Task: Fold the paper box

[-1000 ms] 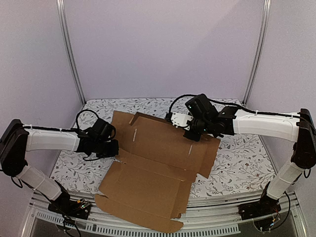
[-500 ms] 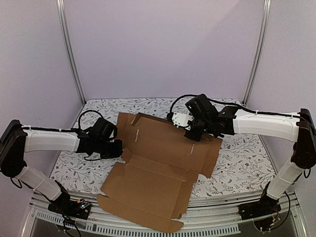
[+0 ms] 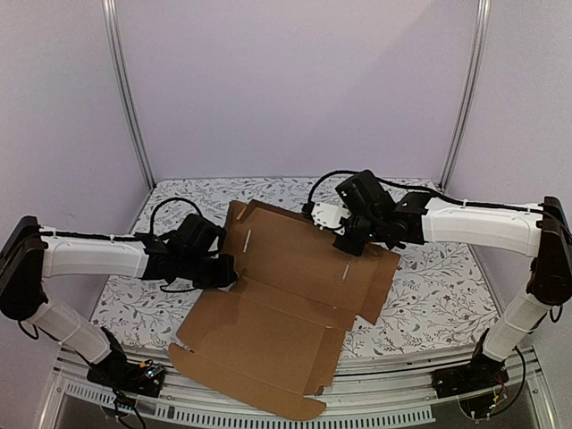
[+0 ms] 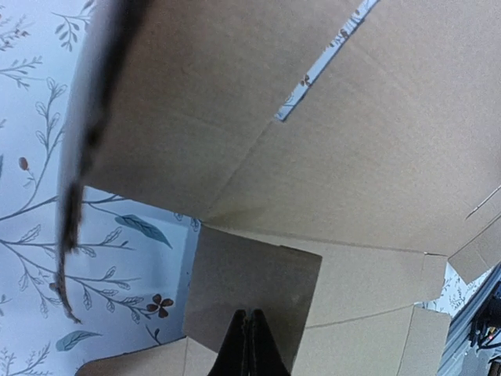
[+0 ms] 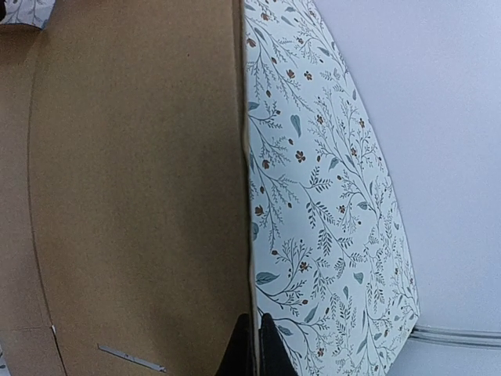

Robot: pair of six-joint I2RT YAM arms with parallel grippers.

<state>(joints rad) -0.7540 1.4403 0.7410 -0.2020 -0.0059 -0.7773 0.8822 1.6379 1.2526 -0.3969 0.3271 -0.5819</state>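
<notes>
Risk: with the paper box (image 3: pixel 286 268) only partly flat on the floral table (image 3: pixel 429 295), near end overhanging the edge, right gripper (image 5: pixel 254 323) clamped on its far edge and left gripper (image 4: pixel 250 321) clenched against a side flap, may tear at a crease or slide off under uneven pushing.
</notes>
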